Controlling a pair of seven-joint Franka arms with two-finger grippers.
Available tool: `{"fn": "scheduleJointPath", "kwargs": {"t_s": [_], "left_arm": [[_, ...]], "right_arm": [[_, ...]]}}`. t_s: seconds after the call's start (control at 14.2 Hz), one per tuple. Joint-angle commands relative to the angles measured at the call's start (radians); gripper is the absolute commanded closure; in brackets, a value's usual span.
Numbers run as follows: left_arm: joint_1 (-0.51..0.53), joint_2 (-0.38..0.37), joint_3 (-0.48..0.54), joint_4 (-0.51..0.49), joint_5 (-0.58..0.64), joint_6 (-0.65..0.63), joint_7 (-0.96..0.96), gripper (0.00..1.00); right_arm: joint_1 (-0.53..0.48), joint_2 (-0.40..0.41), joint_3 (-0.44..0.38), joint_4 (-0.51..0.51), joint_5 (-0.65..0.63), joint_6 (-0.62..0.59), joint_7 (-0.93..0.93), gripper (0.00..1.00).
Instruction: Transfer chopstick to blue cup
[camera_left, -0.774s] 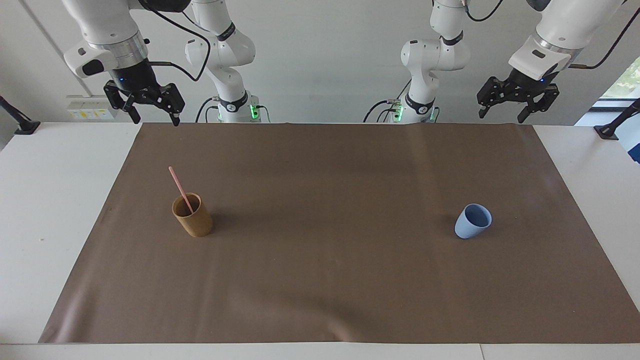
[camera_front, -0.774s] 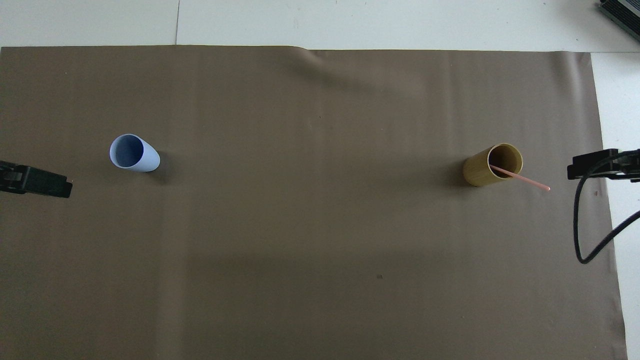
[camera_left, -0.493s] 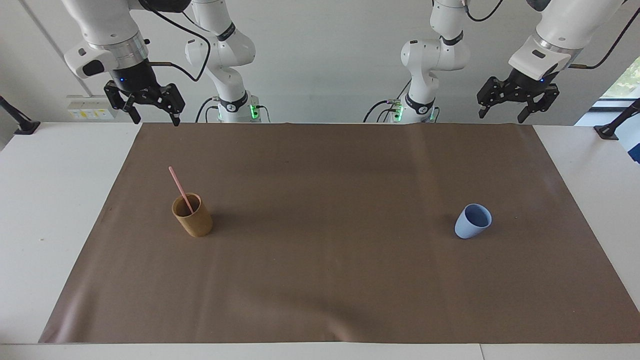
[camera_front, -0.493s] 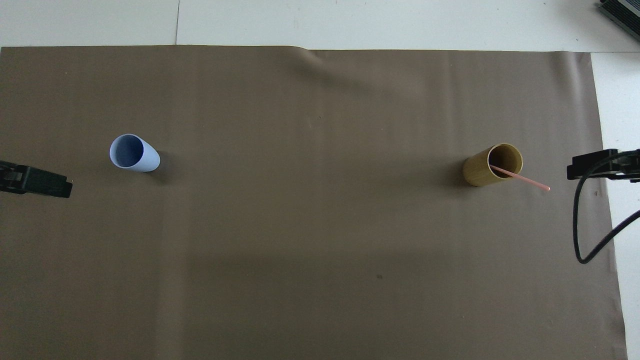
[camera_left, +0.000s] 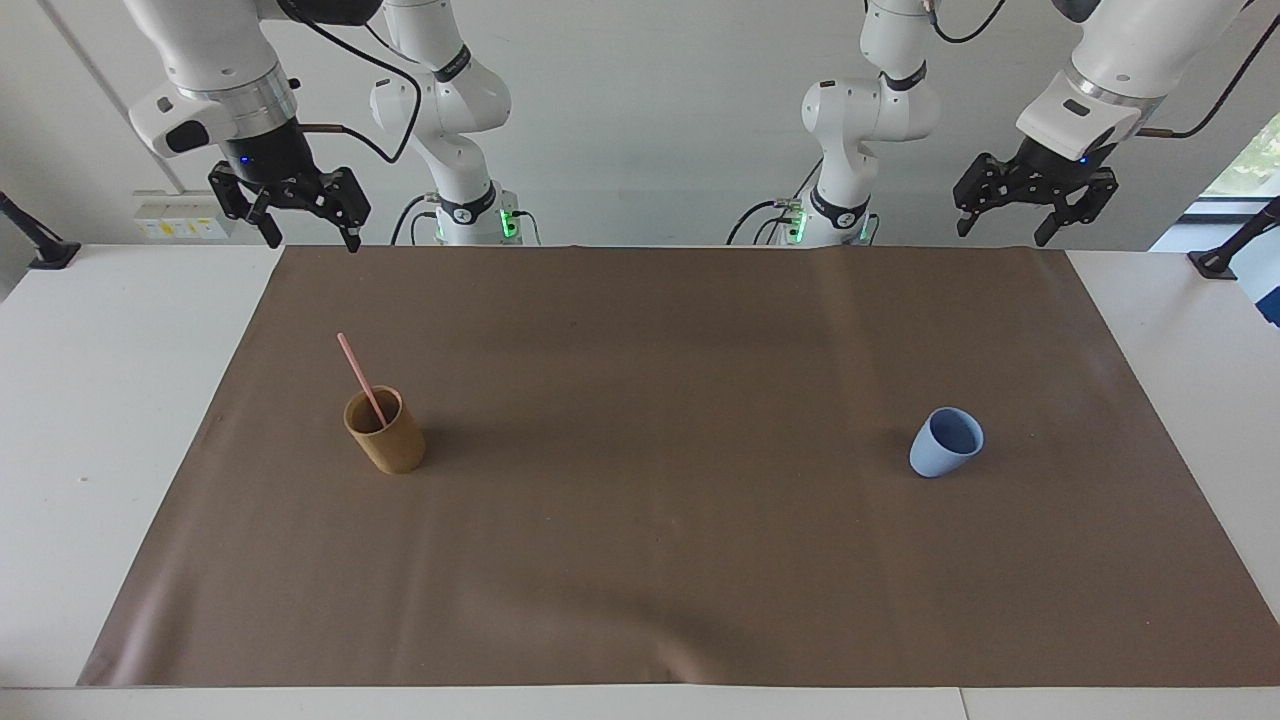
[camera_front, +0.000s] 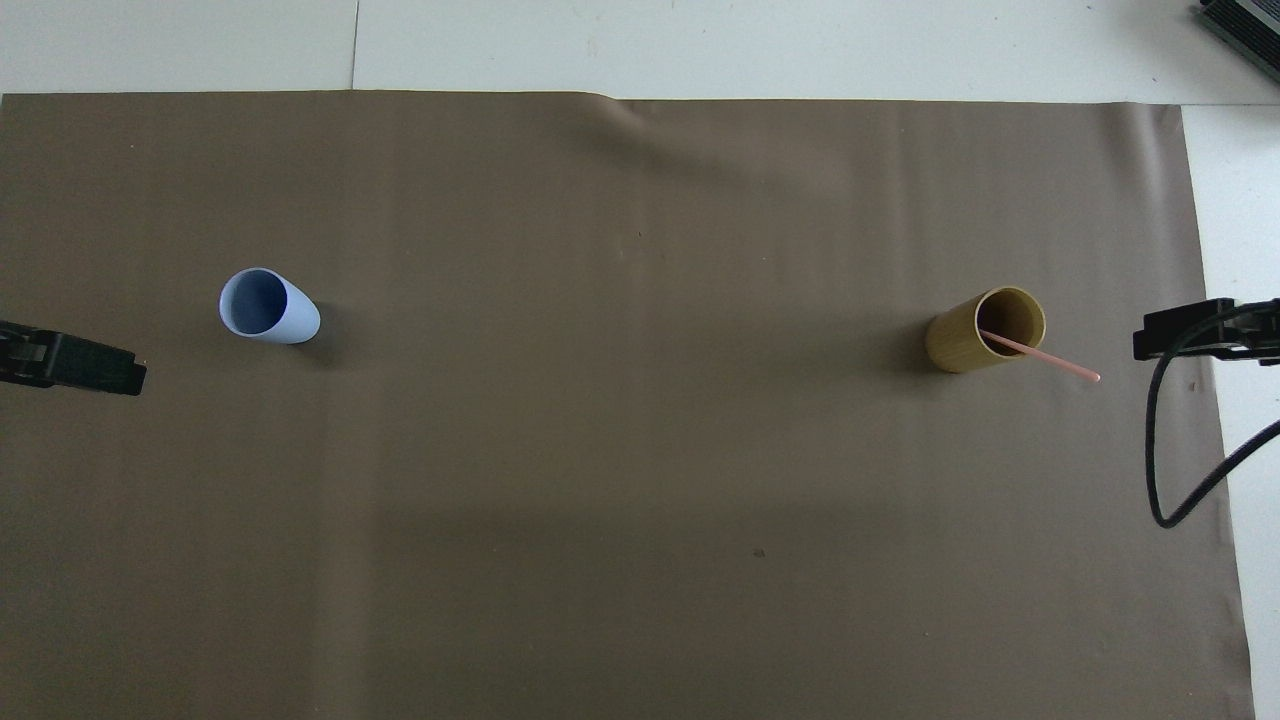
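The white bench (camera_left: 120, 420) is being covered across most of its top by a brown mat (camera_left: 660, 520), and both cups are being carried upright on that mat, well apart. The ochre-brown cup (camera_left: 386, 432) is being kept toward the right arm's end; the smaller blue cup (camera_left: 944, 443) is being kept toward the left arm's end, with nothing seen inside it. The chopstick (camera_left: 360, 378) is being held in the ochre-brown cup, leaning on its rim with its upper end tilted toward the right arm's end of the bench.

The right claw (camera_left: 305, 232) is being held high over the right arm's end of the mat, released, with nothing between its fingers. The left claw (camera_left: 1000, 229) is being held likewise over its own end, released and empty.

The task is judged to be at its opening step: nothing is being grasped yet. The next move is judged to call for the right claw being brought down over the chopstick's free upper end and being clenched on that thin shaft without the ochre-brown cup being tipped.
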Motion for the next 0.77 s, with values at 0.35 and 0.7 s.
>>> {"fn": "scheduleJointPath", "kwargs": {"t_s": [0.35, 0.7], "left_arm": [[0.011, -0.018, -0.009, -0.019, 0.008, 0.011, 0.018, 0.00], [0.011, -0.021, -0.009, -0.023, 0.008, 0.011, 0.018, 0.00]], "right_arm": [[-0.002, -0.026, 0.000, -0.026, 0.015, -0.001, 0.010, 0.00], [-0.003, -0.026, 0.000, -0.026, 0.015, -0.001, 0.010, 0.00]]}}
